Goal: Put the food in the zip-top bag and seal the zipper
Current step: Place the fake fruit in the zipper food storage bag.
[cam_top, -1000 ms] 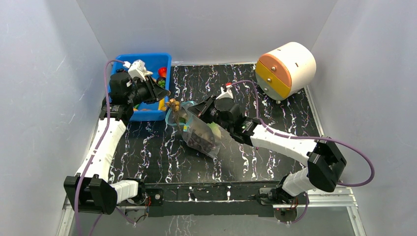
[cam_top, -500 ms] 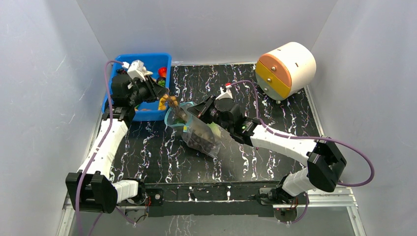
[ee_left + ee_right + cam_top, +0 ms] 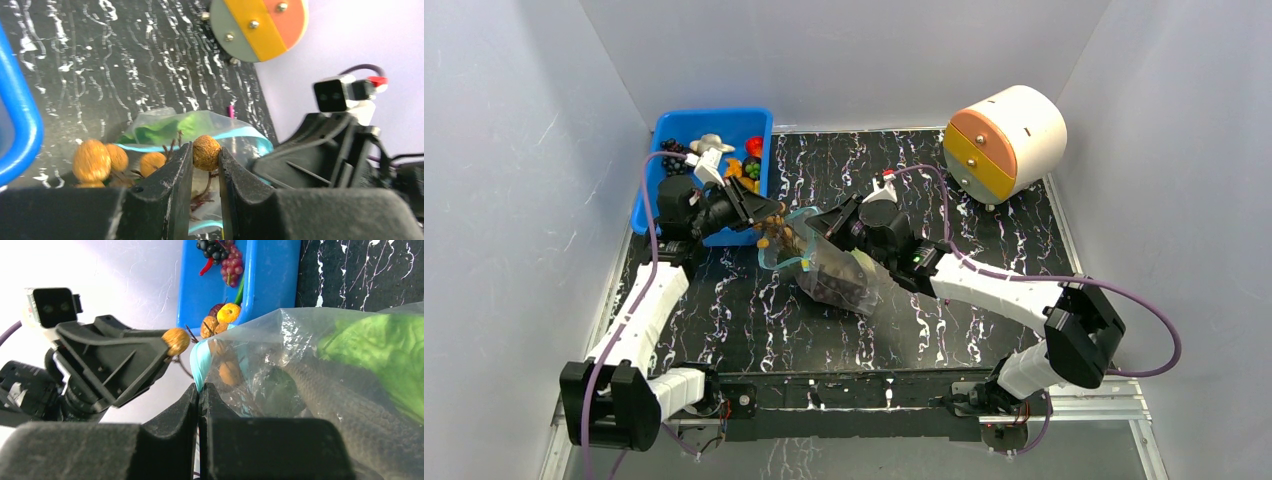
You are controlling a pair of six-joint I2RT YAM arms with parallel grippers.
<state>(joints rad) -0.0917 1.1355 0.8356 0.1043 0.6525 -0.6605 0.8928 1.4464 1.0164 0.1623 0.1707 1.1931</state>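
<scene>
- Left gripper (image 3: 762, 212), clamped on the cluster (image 3: 205, 151), had swung from the bin (image 3: 714, 112) toward 4 o'clock, reaching the bag (image 3: 839, 280) mouth.
- Right gripper (image 3: 200, 390) pinched the zipper (image 3: 199, 362), mouth facing 10 o'clock.
- Release looked next.

In the left wrist view the left edge cuts off the blue bin (image 3: 20, 110), leaving only a curve of rim, and the top edge cuts the round drum (image 3: 257, 22). The left gripper (image 3: 205, 155), clamped on one orange-brown piece (image 3: 205, 151), hides the lower part of the zip-top bag (image 3: 150, 119). In the right wrist view the right gripper (image 3: 199, 392) covers the stretch of zipper (image 3: 199, 362) it pinches. There the lettuce (image 3: 380, 355) runs off the right edge, and a dark shape (image 3: 325, 390) in the bag is too blurred to name. From above, the bag's contents are too small to tell apart.
</scene>
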